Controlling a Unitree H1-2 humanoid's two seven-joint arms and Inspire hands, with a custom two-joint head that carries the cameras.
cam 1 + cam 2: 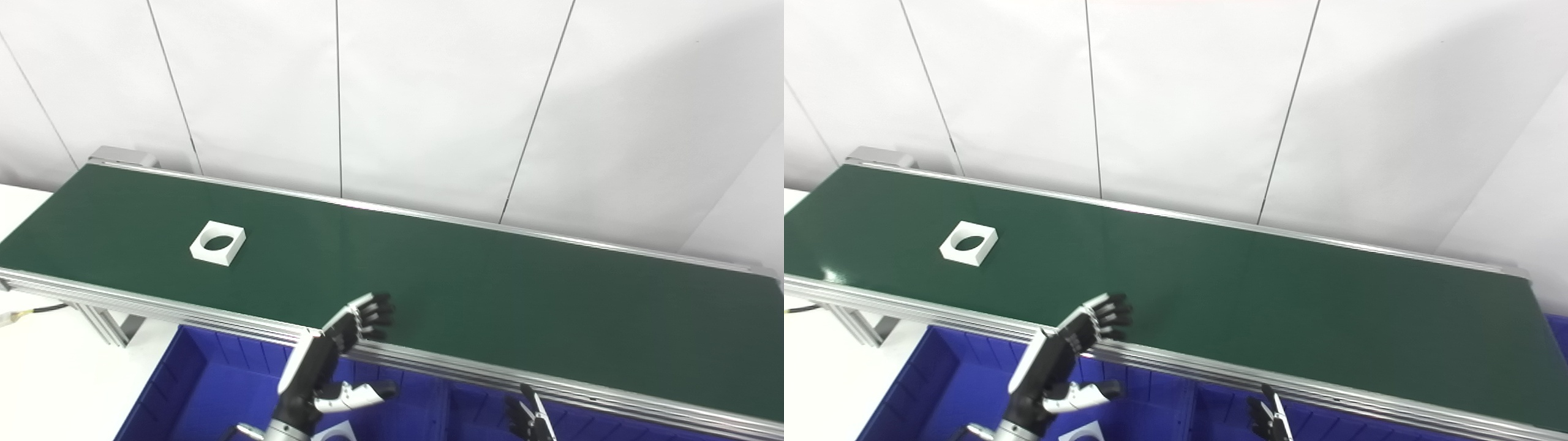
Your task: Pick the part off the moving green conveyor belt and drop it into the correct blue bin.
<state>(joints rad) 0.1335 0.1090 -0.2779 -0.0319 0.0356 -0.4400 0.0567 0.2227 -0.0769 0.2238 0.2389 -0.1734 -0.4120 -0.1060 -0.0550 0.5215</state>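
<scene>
A white square part with a round hole (218, 242) lies flat on the green conveyor belt (465, 294), toward its left end; it also shows in the right eye view (969, 243). My left hand (343, 352) is open and empty, raised over the belt's near rail, well to the right of the part. Its thumb sticks out over the blue bin (202, 386). Only the fingertips of my right hand (528, 419) show at the bottom edge, over the second blue bin (478, 416). A similar white part (334, 432) lies in the left bin.
The belt's aluminium near rail (184, 309) runs between the belt and the bins. A white wall stands behind the belt. A cable (30, 312) lies on the white table at the left, beside the conveyor's leg (110, 324).
</scene>
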